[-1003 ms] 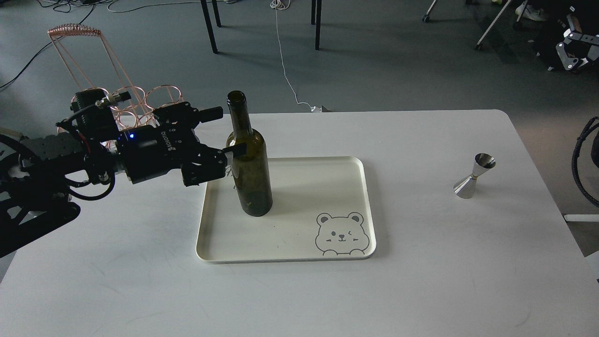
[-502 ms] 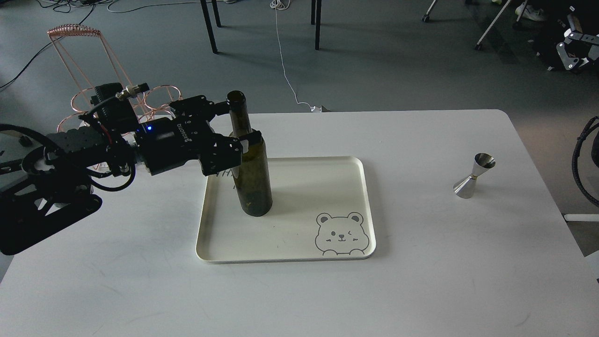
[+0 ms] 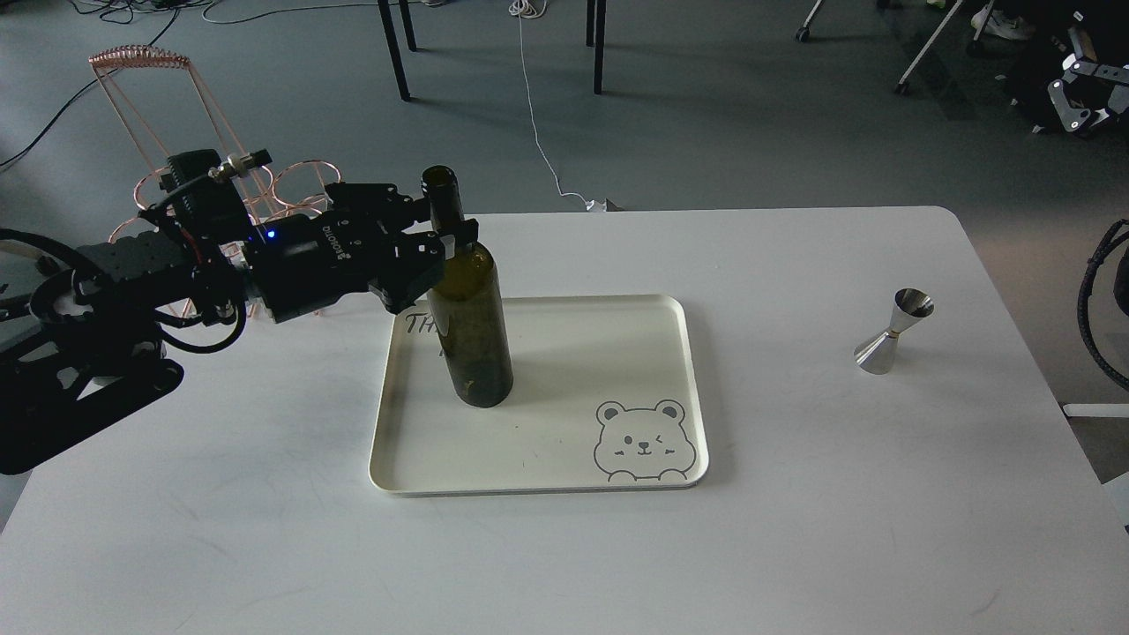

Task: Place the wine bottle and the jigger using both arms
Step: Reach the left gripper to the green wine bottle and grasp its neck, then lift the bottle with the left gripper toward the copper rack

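Note:
The dark olive-green wine bottle [image 3: 474,328] stands on the left half of a cream tray [image 3: 609,353], leaning slightly left at the top. My left gripper [image 3: 444,227] comes in from the left, and its fingers are closed around the base of the bottle's neck, just above the shoulder. The shiny steel jigger [image 3: 893,332] stands upright on the white table at the right, well clear of the tray. Only a loop of black cable [image 3: 1102,304] from my right arm shows at the right edge; its gripper is out of view.
The tray has a bear drawing [image 3: 642,443] at its front right corner. A copper wire rack [image 3: 190,141] stands behind my left arm at the table's back left. The white table [image 3: 794,529] ends near the jigger on the right. Chair legs and cables lie beyond.
My left gripper moved right and up from beside the bottle's body to its neck and closed there. The bottle's top has tipped slightly left. The jigger has not moved.

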`<state>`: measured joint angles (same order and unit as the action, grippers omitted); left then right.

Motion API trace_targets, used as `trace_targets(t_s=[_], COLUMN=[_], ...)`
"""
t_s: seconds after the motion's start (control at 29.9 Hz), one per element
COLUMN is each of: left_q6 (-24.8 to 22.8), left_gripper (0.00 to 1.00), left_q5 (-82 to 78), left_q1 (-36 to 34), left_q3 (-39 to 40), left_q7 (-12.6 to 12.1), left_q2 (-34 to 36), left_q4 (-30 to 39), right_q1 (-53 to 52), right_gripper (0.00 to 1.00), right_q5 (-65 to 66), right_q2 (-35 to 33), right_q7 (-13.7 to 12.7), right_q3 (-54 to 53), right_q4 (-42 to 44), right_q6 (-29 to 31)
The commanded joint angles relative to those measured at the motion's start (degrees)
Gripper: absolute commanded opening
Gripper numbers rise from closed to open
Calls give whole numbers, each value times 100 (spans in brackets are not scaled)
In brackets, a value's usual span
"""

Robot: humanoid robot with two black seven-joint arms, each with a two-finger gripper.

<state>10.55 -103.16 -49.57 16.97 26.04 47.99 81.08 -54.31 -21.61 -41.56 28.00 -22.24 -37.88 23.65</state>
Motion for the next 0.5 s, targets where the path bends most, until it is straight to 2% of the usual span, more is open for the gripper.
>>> trace_targets(t_s=[0.0,0.2,0.3,0.47], left_q6=[0,-9,-53,-272], left_gripper=[29,24,23,23], left_q5=[-11,15,120,647], left_q1=[-9,-176,-255,-693], left_q3=[8,280,605,659], left_q7=[15,59,191,196], left_q2=[8,61,271,789], left_q4=[30,65,100,145], right_q1=[0,0,9,9], right_gripper=[97,97,97,97], right_q5=[-1,8,8,8], right_q2=[-2,-10,-28,-19], right_q7=[0,0,0,0], right_q3=[-25,-34,-34,-34], right_q4=[0,17,17,17], right_q6=[0,8,8,0])
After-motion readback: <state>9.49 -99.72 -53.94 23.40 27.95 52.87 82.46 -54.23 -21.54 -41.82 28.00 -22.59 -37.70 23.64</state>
